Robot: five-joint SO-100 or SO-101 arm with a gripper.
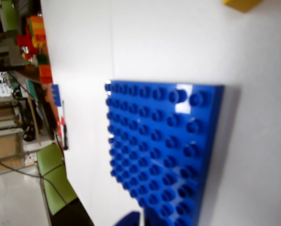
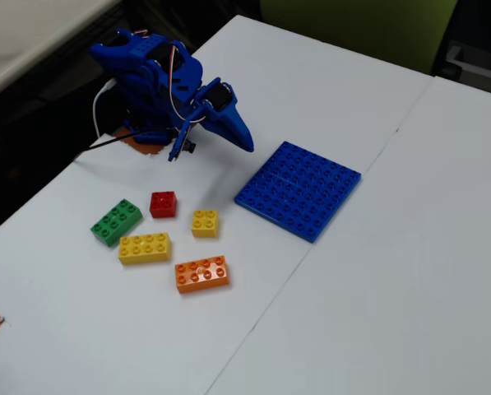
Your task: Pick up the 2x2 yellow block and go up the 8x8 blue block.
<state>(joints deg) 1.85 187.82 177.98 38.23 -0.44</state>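
Blue hand (image 2: 243,140) closed to a point, fingers together, gripping nothing, held in the air above bare white worktop (image 2: 409,247) between the arm's base and the 8x8 blue block (image 2: 298,189). Arm (image 2: 159,82) folded low and compact near the worktop's far-left edge in the fixed view, upper links hunched over the base, hand angled down and toward the baseplate's near corner without touching it. Baseplate flat on the worktop around its middle, top bare. 2x2 yellow block (image 2: 205,223) lying studs-up on the worktop, well apart from the hand, just left of the baseplate and between the red brick (image 2: 164,203) and the orange brick (image 2: 201,274). Longer yellow brick (image 2: 145,248) and green brick (image 2: 116,222) further toward the left edge. In the wrist view, baseplate (image 1: 168,150) filling the centre, a dark blue tip of the hand (image 1: 128,220) just entering at the bottom edge, a yellow piece (image 1: 241,4) cut off at the top edge; which yellow brick it is cannot be told.
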